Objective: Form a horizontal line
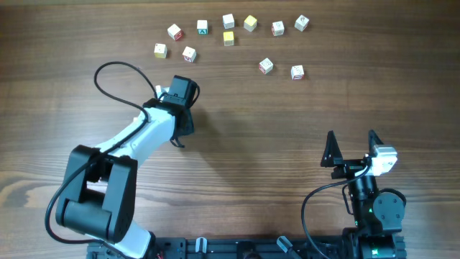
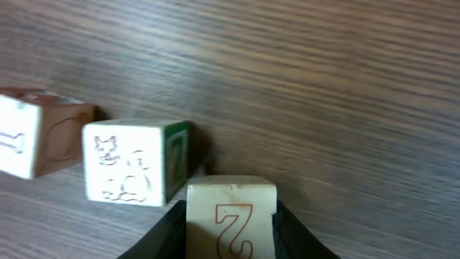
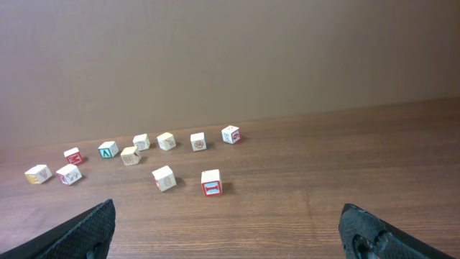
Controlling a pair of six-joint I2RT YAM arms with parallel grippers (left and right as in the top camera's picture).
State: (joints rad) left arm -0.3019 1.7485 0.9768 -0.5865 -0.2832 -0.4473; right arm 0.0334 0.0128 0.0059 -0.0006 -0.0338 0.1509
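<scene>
On the table (image 1: pixel 287 144), cubes (image 1: pixel 228 21) are lying loose in a ragged arc along the far edge. They are sitting apart from one another and are not yet forming a line, and two of them are sitting a little nearer than the rest. In the left wrist view a cat cube (image 2: pixel 122 162) with a green side face is sitting just beyond and to the left of the fingers (image 2: pixel 169 234). A third cube (image 2: pixel 29 140), blurred, is lying further left. Whether the cat cube is touching the held one cannot be told. The left gripper (image 2: pixel 230 216) is pinching a 2 cube (image 2: pixel 231 198) between its dark fingers, low against the table. In the overhead view the left arm (image 1: pixel 144 133) is reaching toward the arc's left end. The right gripper (image 1: pixel 352 144) is sitting at the near right, well apart from every cube. Its jaws are standing wide open with only bare table between them. The cubes are small and square-edged, mostly white with two pale yellow, and are showing red or green outline marks. The table is showing brown wood grain.
</scene>
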